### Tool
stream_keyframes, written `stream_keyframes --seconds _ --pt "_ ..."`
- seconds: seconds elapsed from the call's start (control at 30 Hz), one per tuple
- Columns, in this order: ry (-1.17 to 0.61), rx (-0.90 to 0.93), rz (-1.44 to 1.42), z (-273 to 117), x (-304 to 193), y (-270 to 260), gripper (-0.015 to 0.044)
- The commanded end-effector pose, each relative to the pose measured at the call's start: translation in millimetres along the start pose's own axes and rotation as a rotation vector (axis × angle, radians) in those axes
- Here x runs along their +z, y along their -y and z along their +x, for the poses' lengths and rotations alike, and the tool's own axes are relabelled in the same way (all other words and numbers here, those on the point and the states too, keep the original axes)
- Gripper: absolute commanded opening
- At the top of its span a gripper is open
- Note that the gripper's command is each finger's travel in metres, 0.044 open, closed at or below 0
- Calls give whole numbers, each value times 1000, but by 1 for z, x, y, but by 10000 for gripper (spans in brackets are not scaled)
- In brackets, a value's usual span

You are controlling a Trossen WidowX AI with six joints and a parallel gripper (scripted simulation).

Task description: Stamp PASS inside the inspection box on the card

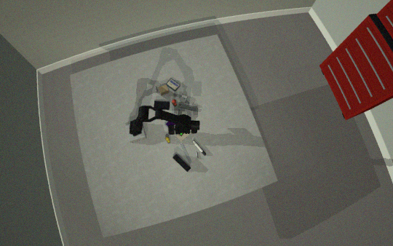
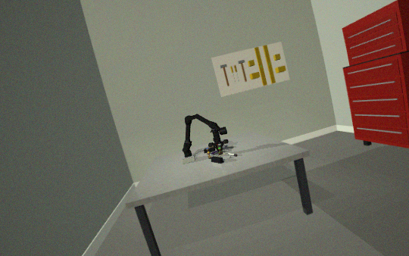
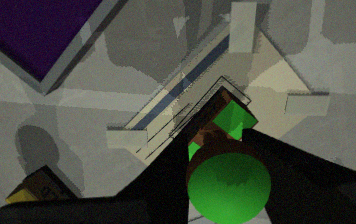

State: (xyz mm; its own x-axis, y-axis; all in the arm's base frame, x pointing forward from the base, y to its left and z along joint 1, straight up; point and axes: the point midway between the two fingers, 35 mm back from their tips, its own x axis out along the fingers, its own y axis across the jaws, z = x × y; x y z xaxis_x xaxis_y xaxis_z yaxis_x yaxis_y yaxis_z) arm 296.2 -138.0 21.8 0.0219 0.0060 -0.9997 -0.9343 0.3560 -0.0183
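- Grey-walled room with a grey desk point(image 2: 242, 167) on dark legs, a tool poster point(image 2: 251, 69) on the back wall, a red drawer cabinet point(image 2: 379, 76) at far right.
- At far left of the wrist view, bottom corner: a yellow-topped stamp point(image 3: 35, 187) standing on the desk, well apart from the card.
- Up in the left corner of the same view: purple ink pad point(image 3: 37, 30) in its grey frame, lying flat, apart from the card.
- Toward the middle: pale card point(image 3: 200, 95) with a blue stripe and thin ruled lines, held by small pale blocks at its edges; outlined inspection box point(image 3: 220, 102) partly hidden by the stamp.
- Just right of middle: PASS stamp point(image 3: 227, 170) with round green knob, brown neck and green block, tilted toward the card, its lower end over the box outline; cannot tell whether touching the paper.
- Pincer point(image 3: 225, 165) clamped on the stamp's neck, dark fingers pressing from either side, at a narrow spread.
- From the top view, left to right: arm base point(image 1: 136, 125) at left, black arm reaching right to the pincer point(image 1: 182, 132), small yellow stamp point(image 1: 167, 138) below the arm, black bar point(image 1: 181, 162) lower down, white pen-like item point(image 1: 199, 147) to the right of it.
- Farther back on the desk: a brown block point(image 1: 163, 89), a blue-faced item point(image 1: 173, 84), a small red piece point(image 1: 174, 102), a grey piece point(image 1: 188, 108), all too small to make out further.
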Motion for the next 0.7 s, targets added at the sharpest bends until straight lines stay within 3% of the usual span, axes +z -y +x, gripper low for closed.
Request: stream_keyframes --seconds 0.0,0.67 --pt "3 -1 -6 1 0 0 0" --pt "3 -1 -6 5 0 0 0"
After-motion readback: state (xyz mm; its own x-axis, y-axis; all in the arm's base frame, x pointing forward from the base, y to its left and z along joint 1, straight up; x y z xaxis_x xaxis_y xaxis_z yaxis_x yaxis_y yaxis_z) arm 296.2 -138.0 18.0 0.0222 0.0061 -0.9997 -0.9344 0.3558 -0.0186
